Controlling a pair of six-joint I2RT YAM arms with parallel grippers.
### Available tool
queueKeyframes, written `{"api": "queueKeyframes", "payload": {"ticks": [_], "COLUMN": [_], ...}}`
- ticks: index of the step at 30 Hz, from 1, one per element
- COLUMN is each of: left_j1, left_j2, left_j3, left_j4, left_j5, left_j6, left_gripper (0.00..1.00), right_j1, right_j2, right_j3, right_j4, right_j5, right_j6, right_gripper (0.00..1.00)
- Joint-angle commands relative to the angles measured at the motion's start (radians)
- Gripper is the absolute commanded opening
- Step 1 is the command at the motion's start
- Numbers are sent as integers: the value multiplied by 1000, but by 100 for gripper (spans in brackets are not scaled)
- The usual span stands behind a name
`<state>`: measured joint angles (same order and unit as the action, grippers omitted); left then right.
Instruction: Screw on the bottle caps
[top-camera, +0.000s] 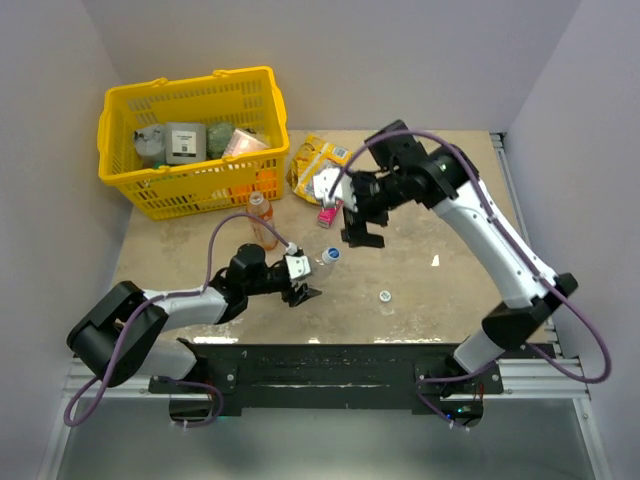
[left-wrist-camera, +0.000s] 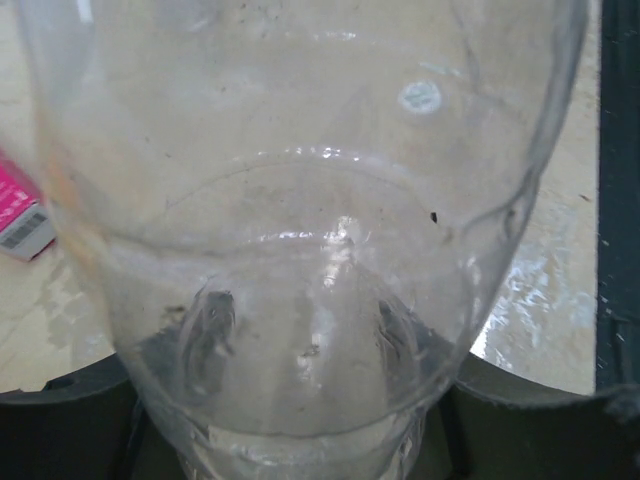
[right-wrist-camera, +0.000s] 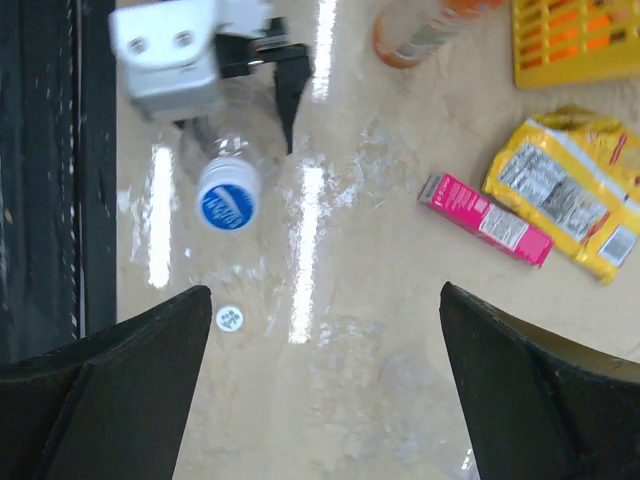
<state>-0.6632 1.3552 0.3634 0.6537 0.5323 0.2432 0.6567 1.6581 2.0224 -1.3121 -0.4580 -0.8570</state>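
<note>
My left gripper (top-camera: 306, 287) is shut on a clear colourless bottle (top-camera: 322, 268) that is held on its side with a blue cap (top-camera: 332, 254) on its neck. In the left wrist view this bottle (left-wrist-camera: 300, 250) fills the frame between the fingers. From the right wrist I see the same blue cap (right-wrist-camera: 228, 205) from above. My right gripper (right-wrist-camera: 325, 288) hangs open and empty over the table, right of that bottle (top-camera: 360, 235). A small whitish cap (top-camera: 385, 297) lies loose on the table (right-wrist-camera: 229, 318). An orange drink bottle (top-camera: 262, 222) stands just behind the left gripper.
A yellow basket (top-camera: 115, 150) with several items sits at the back left. A yellow snack bag (top-camera: 318, 160) and a pink packet (top-camera: 328, 213) lie behind the right gripper. The table's black front rail (top-camera: 320, 360) runs along the near edge.
</note>
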Motion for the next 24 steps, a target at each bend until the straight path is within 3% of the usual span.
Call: {"api": "queueKeyframes", "payload": {"ticks": [1, 4, 9, 19, 24], "left_j1": [11, 13, 14, 17, 17], "left_j2": [-27, -31, -37, -36, -33], "left_j3": [58, 75, 106, 134, 132], "left_j4": [-74, -115, -177, -200, -192], "left_j5": [182, 213, 244, 258, 258], "left_j6": [83, 120, 174, 206, 199], "left_gripper": [0, 0, 0, 0, 0], "right_j1": [134, 210, 262, 276, 285], "right_j2": [-176, -268, -274, -208, -199], "right_j3": [-247, -374, -407, -341, -337], "right_j4": [5, 63, 83, 50, 25], "right_j5": [39, 90, 102, 85, 67], "right_j6": [-336, -460, -553, -599, -620], "right_gripper": [99, 99, 93, 63, 52]}}
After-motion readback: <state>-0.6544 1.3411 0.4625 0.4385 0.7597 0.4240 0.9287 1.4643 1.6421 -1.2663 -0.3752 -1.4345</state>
